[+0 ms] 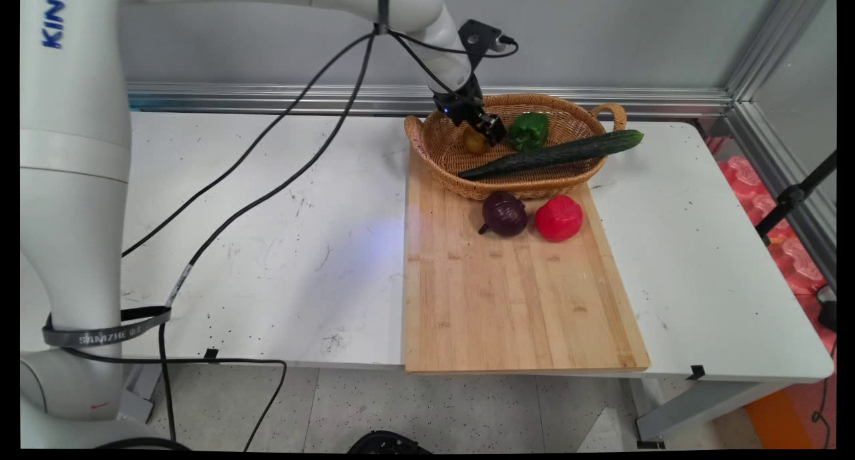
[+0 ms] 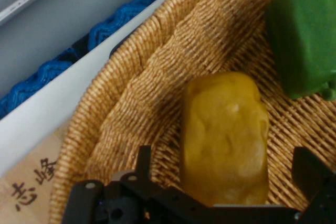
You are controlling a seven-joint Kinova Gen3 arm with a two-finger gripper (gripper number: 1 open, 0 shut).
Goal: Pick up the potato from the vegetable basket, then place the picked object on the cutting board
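The black two-finger gripper reaches down into the oval woven wicker basket at the far end of the long bamboo cutting board on the white worktop. Its jaws stand wide on either side of a yellowish-brown potato, apparently not yet touching. A green bell pepper lies just right; a long dark cucumber crosses the basket's near rim. A purple onion and red tomato sit on the board.
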